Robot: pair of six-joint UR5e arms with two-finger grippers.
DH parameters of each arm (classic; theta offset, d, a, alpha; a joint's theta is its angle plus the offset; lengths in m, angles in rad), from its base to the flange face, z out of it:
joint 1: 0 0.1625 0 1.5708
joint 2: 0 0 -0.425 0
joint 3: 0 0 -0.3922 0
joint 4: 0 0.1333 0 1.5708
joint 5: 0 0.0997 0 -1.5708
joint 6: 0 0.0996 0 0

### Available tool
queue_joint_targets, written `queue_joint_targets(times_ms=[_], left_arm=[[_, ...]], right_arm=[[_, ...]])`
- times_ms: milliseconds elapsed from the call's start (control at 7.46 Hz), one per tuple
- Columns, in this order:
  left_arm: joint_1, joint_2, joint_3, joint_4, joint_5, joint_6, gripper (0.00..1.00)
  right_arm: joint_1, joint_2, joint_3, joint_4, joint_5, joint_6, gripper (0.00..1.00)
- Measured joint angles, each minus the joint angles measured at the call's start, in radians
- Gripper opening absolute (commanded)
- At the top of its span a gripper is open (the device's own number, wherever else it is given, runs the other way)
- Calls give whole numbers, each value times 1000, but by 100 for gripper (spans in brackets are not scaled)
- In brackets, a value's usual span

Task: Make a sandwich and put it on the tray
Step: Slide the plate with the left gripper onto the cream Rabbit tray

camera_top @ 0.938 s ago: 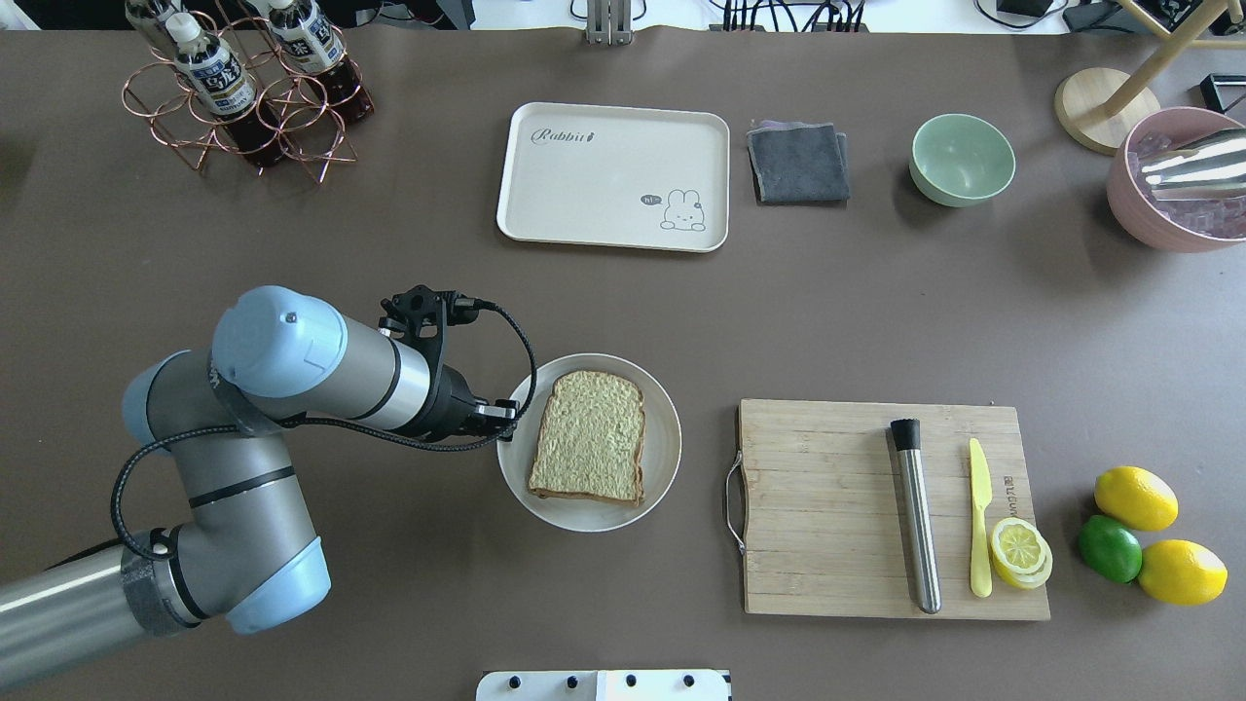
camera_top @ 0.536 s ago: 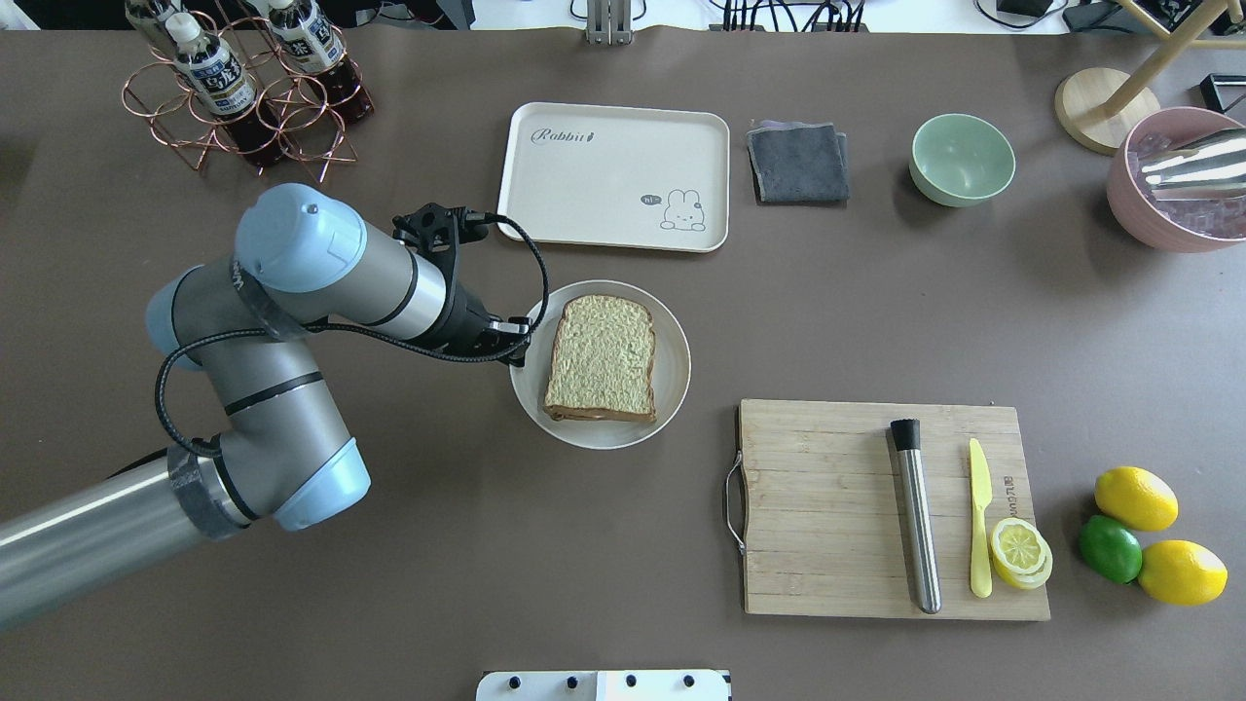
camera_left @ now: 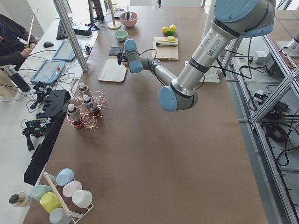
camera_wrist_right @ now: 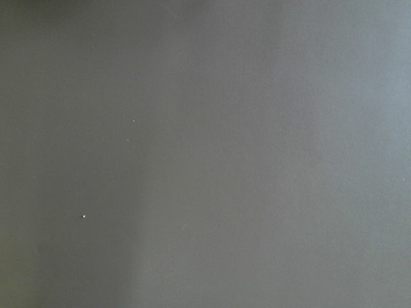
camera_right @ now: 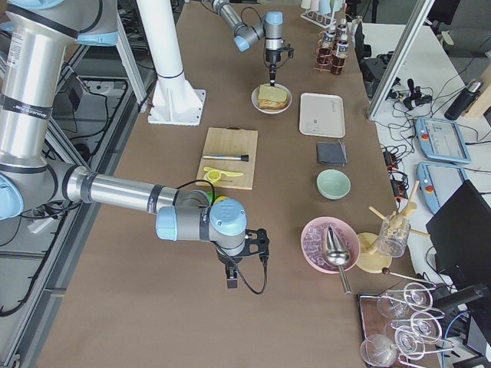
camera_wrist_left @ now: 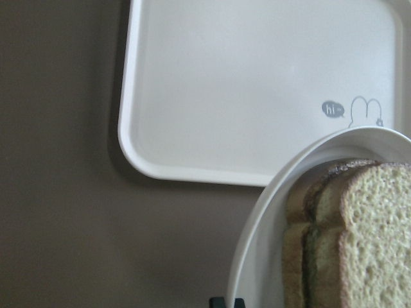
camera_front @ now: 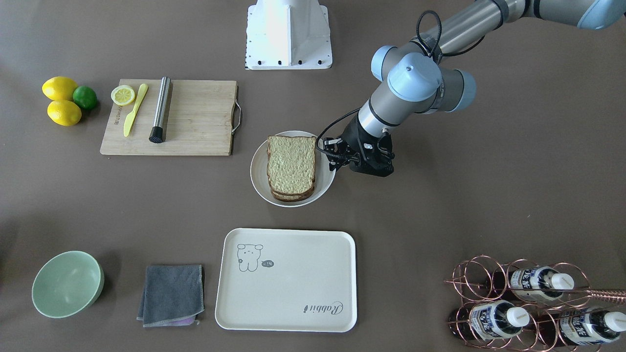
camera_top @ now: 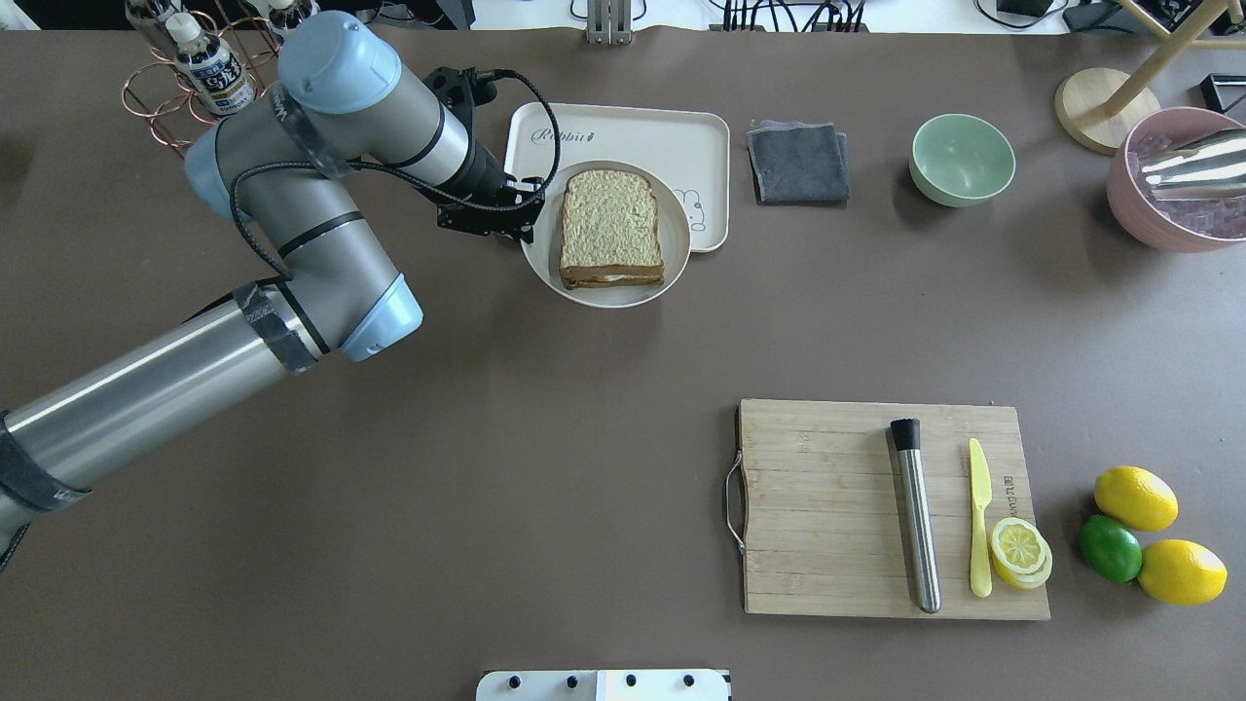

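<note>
My left hand (camera_top: pixel 526 210) is clamped on the plate (camera_top: pixel 604 295) rim, sandwich (camera_top: pixel 610 229) on top, at the tray (camera_top: pixel 623 136) edge; my right hand (camera_right: pixel 232 280) is empty over bare table.

Left tool (camera_top: pixel 521 209) has the plate (camera_top: pixel 545 263) pinched by its rim, so that sticks out ahead of it. The tray (camera_top: pixel 706 136) just off the tip is bare inside, so plenty of room to pass there. The bottle rack (camera_front: pixel 533 300) sits back on the tool's wrist side. Grey cloth (camera_top: pixel 798 161) lies just past the tray, with the green bowl (camera_top: pixel 962 159) further along. Towards the cutting board (camera_top: pixel 827 506) it's open tabletop (camera_top: pixel 584 438).
</note>
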Motion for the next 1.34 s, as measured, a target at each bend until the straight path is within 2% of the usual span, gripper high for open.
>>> queue_joint_targets(times_ms=[268, 670, 938, 1206, 1340], left_arm=[[-42, -106, 153, -19, -17, 3, 0], [-59, -221, 416, -163, -12, 8, 0], [-60, -284, 523, -187, 11, 9, 0], [-66, -323, 584, -194, 38, 9, 0], [-68, -332, 604, -195, 51, 9, 44]], right_arm=[[0, 0, -5, -1, 2, 1, 100], [0, 4, -27, 0, 5, 1, 100], [0, 5, -35, 0, 5, 1, 100], [1, 5, -36, 0, 5, 1, 100], [1, 6, -36, 0, 5, 1, 100]])
